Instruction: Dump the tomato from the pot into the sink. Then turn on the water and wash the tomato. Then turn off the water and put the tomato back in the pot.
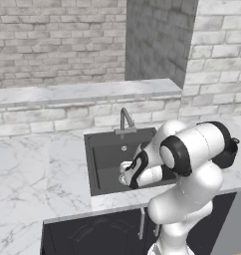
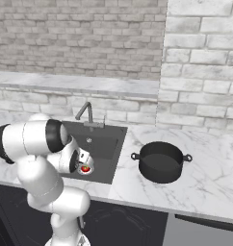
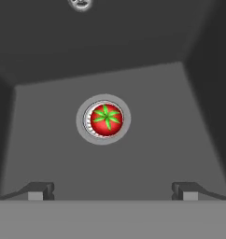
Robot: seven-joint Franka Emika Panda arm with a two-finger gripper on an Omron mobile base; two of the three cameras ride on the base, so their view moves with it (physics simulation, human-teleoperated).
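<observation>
Tomato [image 3: 106, 119] rests on the round silver drain [image 3: 83, 132] at the bottom of the sink [image 2: 105, 148], green stem facing up. Tool [image 3: 112, 190] hangs directly above it inside the basin, fingers spread wide apart and gripping nothing. Faucet [image 2: 84, 113] stands at the rear edge of the sink. Pot [image 2: 161, 161] sits upright on the marble surface [image 2: 205, 187], right of the sink and apart from it.

Dark sink [image 1: 105, 154] in marble counter [image 1: 38, 169], faucet [image 1: 125, 119] behind, white arm [image 1: 192, 164] bent over basin
</observation>
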